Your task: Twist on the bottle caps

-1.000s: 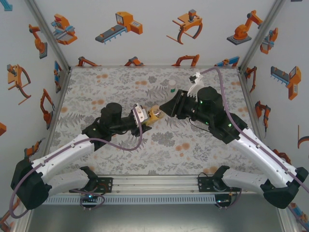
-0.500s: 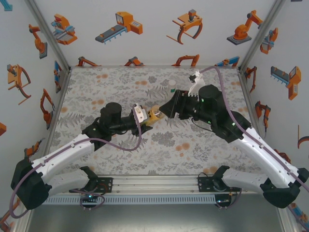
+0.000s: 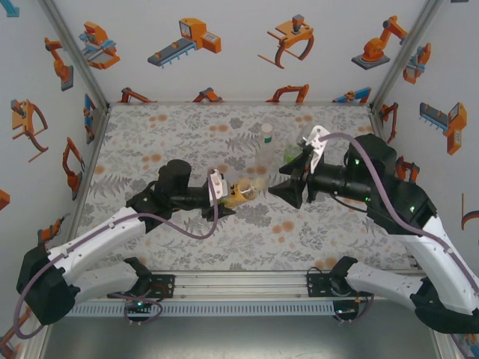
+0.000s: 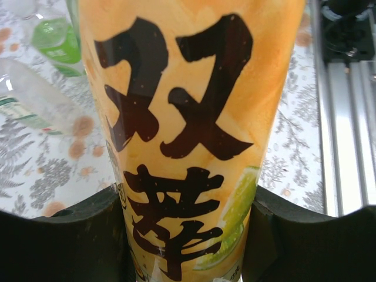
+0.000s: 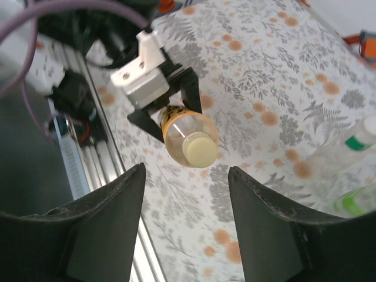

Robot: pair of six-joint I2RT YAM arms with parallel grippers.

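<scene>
My left hand (image 3: 230, 196) is clenched around the orange-labelled bottle (image 3: 244, 191) near the middle of the top view. Its pale yellow cap (image 5: 198, 149) faces my right hand (image 3: 287, 187), which is released, fingers spread, just right of the bottle and not touching it. The slim colourless bottle (image 3: 263, 155) and green bottle (image 3: 293, 152) sit on the table (image 3: 172, 134) just above them in the frame.

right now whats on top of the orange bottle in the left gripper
A pale yellow cap sits on the orange bottle, which the left gripper clamps. It covers the mouth and threads, so how far it is screwed down cannot be seen.
</scene>
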